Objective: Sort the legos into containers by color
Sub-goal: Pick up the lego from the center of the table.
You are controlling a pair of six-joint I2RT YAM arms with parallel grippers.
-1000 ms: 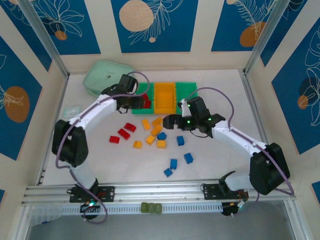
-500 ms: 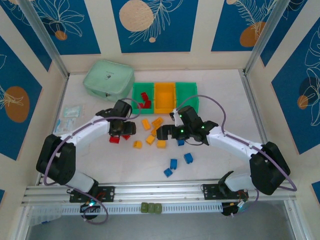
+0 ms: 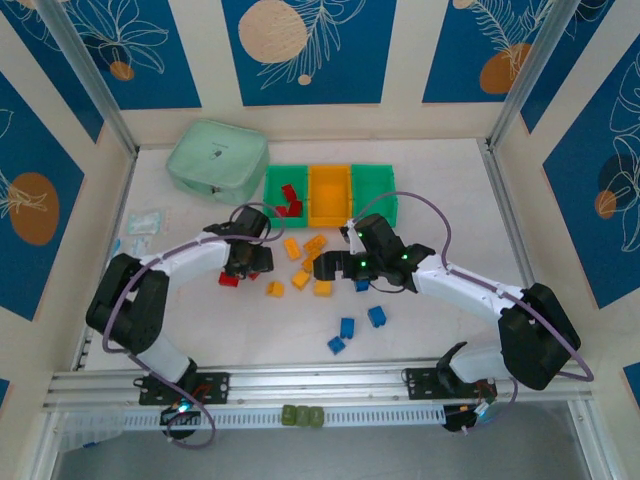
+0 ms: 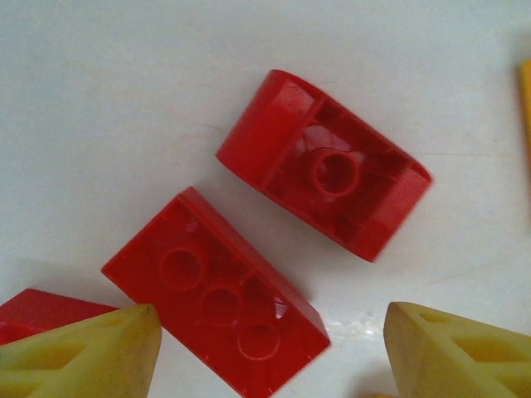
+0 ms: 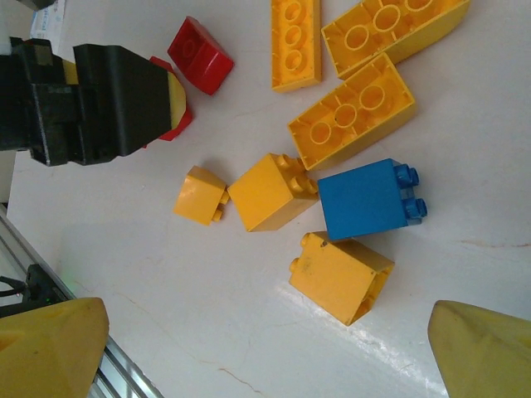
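1. A mint pouch (image 3: 217, 158) lies at 11 o'clock on the table (image 3: 450, 200), just left of the containers (image 3: 330, 172).
2. The left gripper (image 3: 246, 262) hangs low at 9 o'clock of the loose pile. In its wrist view the jaws are spread, with the yellow fingertips (image 4: 83, 356) on either side of the near end of a red brick (image 4: 220, 303) (the left tip seems to touch it, the right tip stands apart).
3. A second red brick (image 4: 328, 166) lies underside up at 1 o'clock of the first, close but apart.
4. The three bins sit in a row at 12 o'clock. The left green bin (image 3: 275, 180) holds several red pieces (image 3: 290, 192), the orange bin (image 3: 330, 200) is in the middle, and the right green bin (image 3: 372, 195) is beside it.
5. Orange-yellow bricks (image 3: 300, 279) lie scattered between the two grippers.
6. The right gripper (image 3: 325, 266) is spread wide over a blue brick (image 5: 365, 199), which touches a yellow brick (image 5: 270, 191) at its 9 o'clock. Another yellow brick (image 5: 340, 278) lies at its 7 o'clock.
7. Three blue bricks (image 3: 347, 327) lie at 5 o'clock of the pile, well apart from the bins
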